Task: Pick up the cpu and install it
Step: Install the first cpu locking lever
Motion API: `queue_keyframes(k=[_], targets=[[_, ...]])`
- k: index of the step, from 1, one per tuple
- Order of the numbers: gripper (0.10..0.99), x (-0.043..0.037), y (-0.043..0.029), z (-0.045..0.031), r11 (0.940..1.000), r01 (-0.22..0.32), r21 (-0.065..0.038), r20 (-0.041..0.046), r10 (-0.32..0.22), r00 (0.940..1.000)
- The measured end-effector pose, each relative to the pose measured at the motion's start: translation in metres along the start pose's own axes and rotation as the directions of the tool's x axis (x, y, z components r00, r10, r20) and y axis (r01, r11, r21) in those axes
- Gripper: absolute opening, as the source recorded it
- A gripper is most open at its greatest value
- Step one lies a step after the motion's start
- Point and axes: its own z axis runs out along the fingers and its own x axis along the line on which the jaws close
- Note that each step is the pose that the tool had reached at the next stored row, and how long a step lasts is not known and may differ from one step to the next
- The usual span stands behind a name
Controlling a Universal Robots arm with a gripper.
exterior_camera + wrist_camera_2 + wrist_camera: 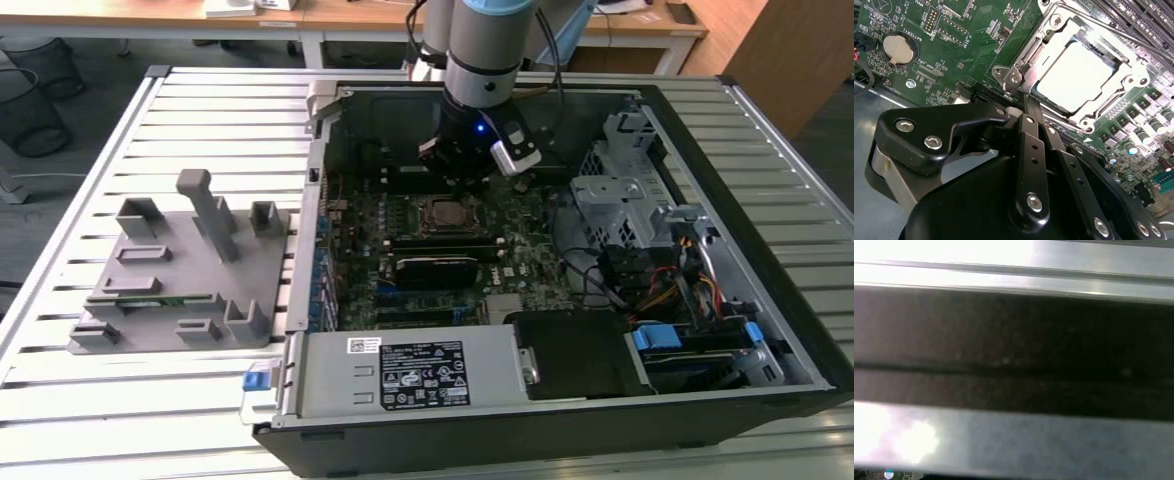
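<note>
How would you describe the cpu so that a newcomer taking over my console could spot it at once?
Start from the open black computer case on the slatted table, then the green motherboard on its floor. In the second wrist view, the cpu is the flat square silvery-grey chip lying inside the metal-framed socket, just beyond the black gripper. Nothing nearby shares its smooth, bright, bare top.

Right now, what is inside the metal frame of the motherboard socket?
The cpu lies inside the socket frame, its silvery top showing in the second wrist view. Whatever is under the chip is covered. The gripper is beside the frame's corner.
</note>
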Motion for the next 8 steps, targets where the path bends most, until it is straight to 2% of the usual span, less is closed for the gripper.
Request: queue_keyframes(k=[8], targets=[[0.106,0.0,0.0002,-0.0025,1.0,0.0,0.0,0.0001,0.0,1.0]])
